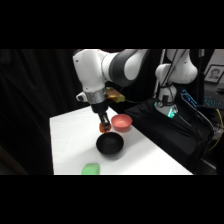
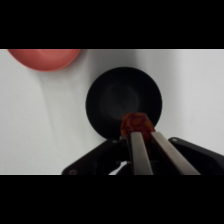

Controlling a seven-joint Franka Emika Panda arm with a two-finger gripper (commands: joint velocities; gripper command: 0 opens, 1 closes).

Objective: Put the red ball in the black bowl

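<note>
The tool (image 2: 136, 131) is closed on the red ball (image 2: 135, 122), held above the near rim of the black bowl (image 2: 107, 100). The white table (image 1: 70, 135) also bears a pink bowl (image 1: 121, 121) and a green object (image 1: 91, 169); black drapes hang behind.

I am wearing a smooth white shell on my arm (image 1: 92, 67), with round, fat joints and a dark grey band showing at one bend. My wrist is ending in a silver collar, and a thin black gripper (image 1: 105, 122) is hanging under it. Up close, my linkage (image 2: 100, 162) is looking black and shiny (like two flat wings), and my two fingers (image 2: 138, 152) are showing as pale, straight bars.
</note>
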